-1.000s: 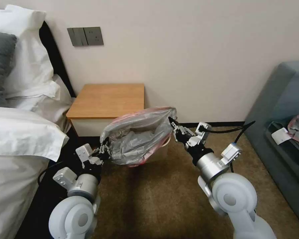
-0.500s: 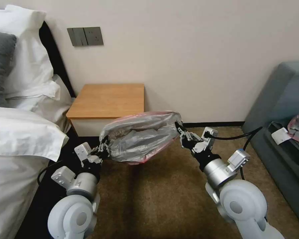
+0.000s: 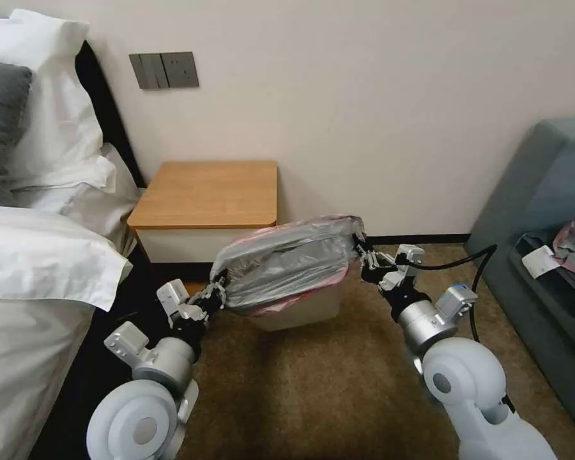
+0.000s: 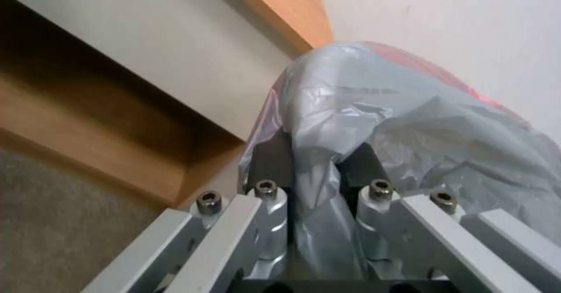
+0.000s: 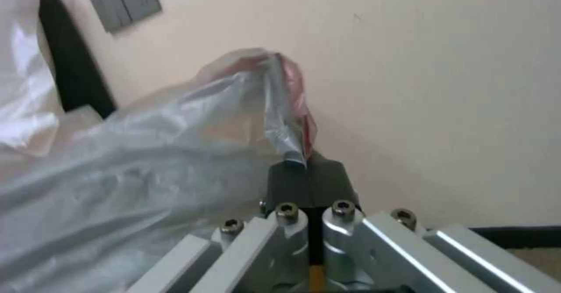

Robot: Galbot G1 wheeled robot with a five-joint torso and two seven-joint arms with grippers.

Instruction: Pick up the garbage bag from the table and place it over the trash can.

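The garbage bag (image 3: 287,262) hangs stretched wide between the two grippers, its grey wrinkled film draped over the top of the trash can (image 3: 303,310), whose beige lower wall shows beneath the pink edge. The can stands on the brown carpet (image 3: 313,390) just in front of the table (image 3: 204,191), near its front right corner, and the bag's upper edge rises to about the level of the tabletop's front edge. The left gripper (image 3: 218,291) holds the bag's left end; in the left wrist view its jaws are clamped on a fold of grey plastic (image 4: 318,183). The right gripper (image 3: 363,250) holds the bag's right end close to the wall (image 3: 390,115), its jaws pressed together on the pink-edged rim (image 5: 289,108).
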